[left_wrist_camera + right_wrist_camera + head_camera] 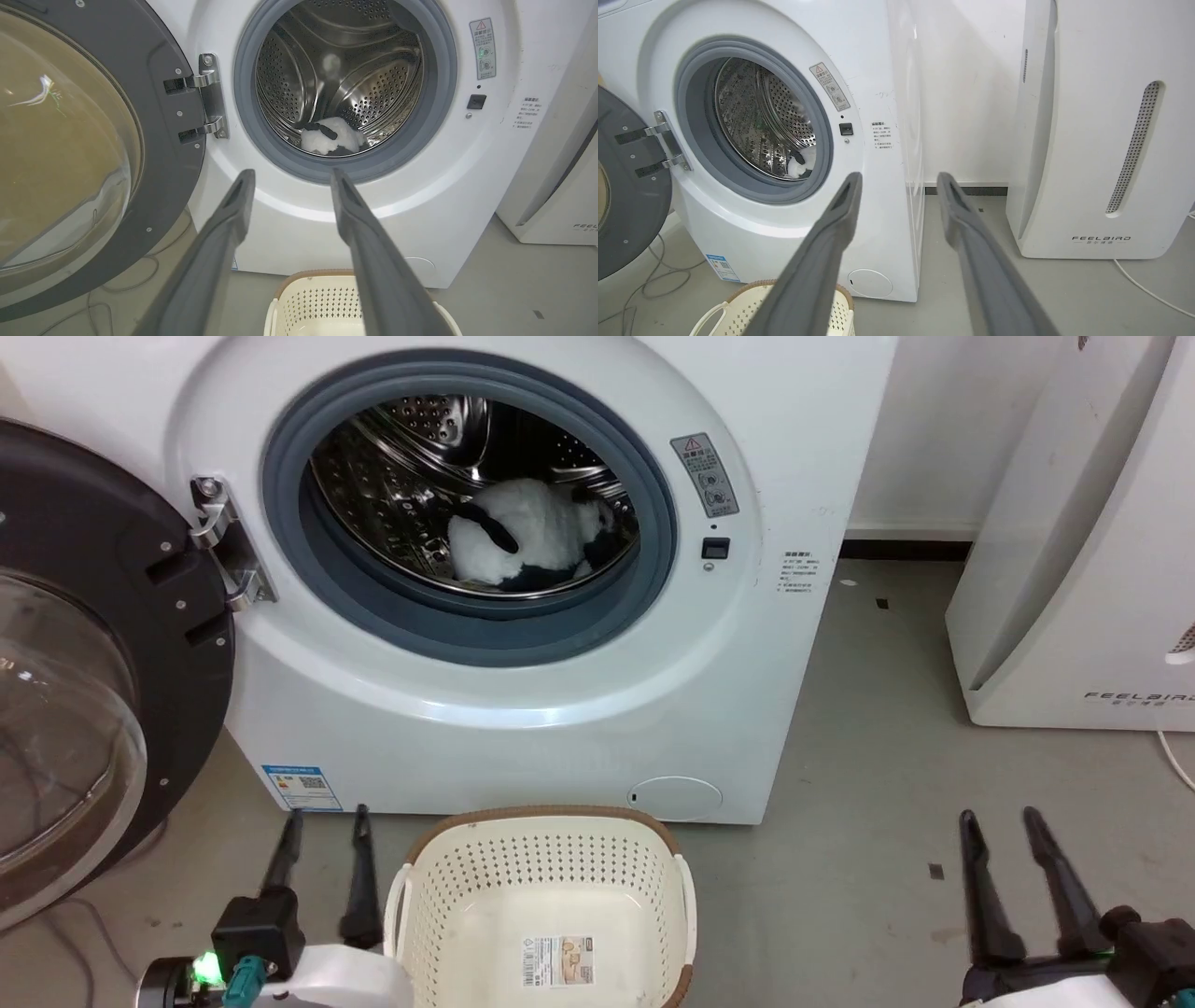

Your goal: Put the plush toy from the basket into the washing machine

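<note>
- Head view: plush toy lies inside the washing machine drum; the basket holds no toy.
- Left gripper and right gripper both spread, gripping nothing.
- Toy looks light, soft, squashy (pinch the body, not a limb).

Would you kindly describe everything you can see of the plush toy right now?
The plush toy is fluffy, white with black limbs, soft fabric by its look. It lies slumped on the floor of the steel drum inside the washing machine, behind the grey rubber ring. It touches the drum alone; the door stands open.
</note>
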{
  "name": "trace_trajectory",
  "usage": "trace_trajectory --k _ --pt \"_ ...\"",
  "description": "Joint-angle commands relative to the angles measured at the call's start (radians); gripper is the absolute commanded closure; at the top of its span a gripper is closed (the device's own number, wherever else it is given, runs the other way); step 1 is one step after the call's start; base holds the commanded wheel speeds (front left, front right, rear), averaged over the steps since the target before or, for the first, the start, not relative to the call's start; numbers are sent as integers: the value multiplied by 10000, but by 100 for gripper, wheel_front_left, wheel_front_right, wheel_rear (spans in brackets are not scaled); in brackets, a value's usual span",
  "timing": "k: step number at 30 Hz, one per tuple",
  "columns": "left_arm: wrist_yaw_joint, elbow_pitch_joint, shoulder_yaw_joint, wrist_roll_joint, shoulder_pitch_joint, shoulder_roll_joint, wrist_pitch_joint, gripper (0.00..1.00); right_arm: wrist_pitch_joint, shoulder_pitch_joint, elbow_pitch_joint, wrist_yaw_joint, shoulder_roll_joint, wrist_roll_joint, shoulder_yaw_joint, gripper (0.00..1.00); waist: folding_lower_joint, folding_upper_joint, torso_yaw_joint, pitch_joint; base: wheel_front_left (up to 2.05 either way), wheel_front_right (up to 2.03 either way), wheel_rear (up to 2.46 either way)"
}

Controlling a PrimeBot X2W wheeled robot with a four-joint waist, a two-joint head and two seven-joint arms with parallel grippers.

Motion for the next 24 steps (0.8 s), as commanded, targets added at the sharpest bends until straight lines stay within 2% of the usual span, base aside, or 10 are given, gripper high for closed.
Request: trace_trajectory --k 1,24 --pt "7 -5 2 1 0 -2 11 100 5 -7 -4 0 0 -3 3 100 3 -1 0 -2 0 0 0" --pt "-76 -289 -32 112 20 -15 447 100 443 -158 -19 -1 0 -258 100 100 3 -1 -82 -7 0 0 0"
